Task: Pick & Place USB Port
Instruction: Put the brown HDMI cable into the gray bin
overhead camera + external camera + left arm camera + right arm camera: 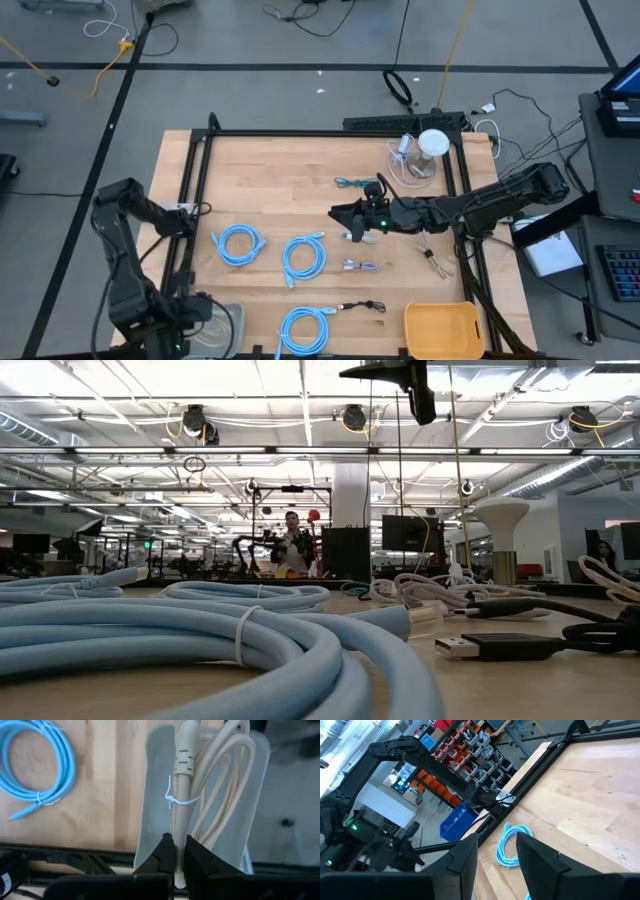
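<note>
From above, I have my right gripper (348, 216) stretched over the middle of the table (270, 170), held above the wood with a pale cable end (354, 236) just beneath it. My left gripper (190, 320) sits at the near left corner over a grey tray (228, 325). Three blue cable coils (238, 243) lie left of centre, and a yellow bin (442, 330) sits near right.

At table height, a blue coil (200, 650) fills the foreground; a black USB plug (490, 647) lies to its right, and the right gripper (400, 374) hangs high overhead.

Through the left wrist camera, the left fingers (165, 857) are pinched tight on a beige cable (182, 800) bundled over the tray (155, 775).

Through the right wrist camera, the right fingers (465, 857) stand partly apart, and I cannot tell whether they hold anything; one blue coil (512, 845) shows between them on the wood.
</note>
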`<act>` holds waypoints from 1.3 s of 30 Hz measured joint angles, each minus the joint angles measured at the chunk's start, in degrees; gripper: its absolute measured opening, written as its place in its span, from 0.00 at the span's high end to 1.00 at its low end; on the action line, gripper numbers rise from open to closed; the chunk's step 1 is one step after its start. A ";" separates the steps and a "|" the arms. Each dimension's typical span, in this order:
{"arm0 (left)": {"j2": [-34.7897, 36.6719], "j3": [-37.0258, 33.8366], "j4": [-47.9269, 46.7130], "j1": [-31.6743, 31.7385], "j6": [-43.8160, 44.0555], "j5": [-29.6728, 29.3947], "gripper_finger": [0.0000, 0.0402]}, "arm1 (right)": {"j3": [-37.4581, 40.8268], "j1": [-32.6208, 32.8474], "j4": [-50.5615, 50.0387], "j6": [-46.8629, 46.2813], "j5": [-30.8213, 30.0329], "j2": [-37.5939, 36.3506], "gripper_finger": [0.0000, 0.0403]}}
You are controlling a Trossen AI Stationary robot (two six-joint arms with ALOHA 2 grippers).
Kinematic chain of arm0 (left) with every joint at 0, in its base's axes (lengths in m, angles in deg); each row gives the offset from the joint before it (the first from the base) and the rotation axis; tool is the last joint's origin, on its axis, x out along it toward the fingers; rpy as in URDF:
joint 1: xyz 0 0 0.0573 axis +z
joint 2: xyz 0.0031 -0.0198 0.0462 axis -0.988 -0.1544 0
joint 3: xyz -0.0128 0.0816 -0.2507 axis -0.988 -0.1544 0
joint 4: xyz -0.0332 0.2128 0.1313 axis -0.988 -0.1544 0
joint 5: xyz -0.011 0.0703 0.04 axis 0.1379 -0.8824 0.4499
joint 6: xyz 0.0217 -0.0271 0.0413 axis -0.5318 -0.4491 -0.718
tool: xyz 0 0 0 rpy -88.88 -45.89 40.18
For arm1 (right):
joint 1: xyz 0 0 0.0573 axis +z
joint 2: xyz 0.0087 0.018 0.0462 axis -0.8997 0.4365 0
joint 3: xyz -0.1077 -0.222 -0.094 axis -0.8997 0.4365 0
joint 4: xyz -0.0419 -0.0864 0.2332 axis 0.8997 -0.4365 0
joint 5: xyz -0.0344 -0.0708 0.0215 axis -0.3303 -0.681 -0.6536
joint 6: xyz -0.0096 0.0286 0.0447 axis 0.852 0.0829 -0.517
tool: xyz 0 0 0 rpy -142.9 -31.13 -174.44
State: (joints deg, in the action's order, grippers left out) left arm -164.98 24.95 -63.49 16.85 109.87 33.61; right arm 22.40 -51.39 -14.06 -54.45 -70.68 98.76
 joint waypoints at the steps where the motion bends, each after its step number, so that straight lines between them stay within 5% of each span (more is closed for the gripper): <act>1: -0.85 0.00 0.00 -0.01 -0.72 0.97 0.97 | 0.00 0.00 0.00 0.00 0.00 0.00 0.68; 8: -5.52 -0.07 0.54 0.02 -4.44 5.45 0.97 | 0.00 0.00 0.02 0.00 0.01 0.00 0.68; 32: -5.63 -0.07 -1.21 2.32 -7.57 4.89 0.90 | 0.00 0.02 0.02 0.00 0.04 0.00 0.68; 39: -5.63 -0.07 -2.90 2.32 -8.04 6.11 0.95 | 0.00 0.02 0.02 0.00 0.04 0.00 0.68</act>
State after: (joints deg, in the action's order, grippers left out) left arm -170.61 24.88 -66.39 19.17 101.83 39.72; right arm 22.40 -51.37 -14.04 -54.45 -70.64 98.76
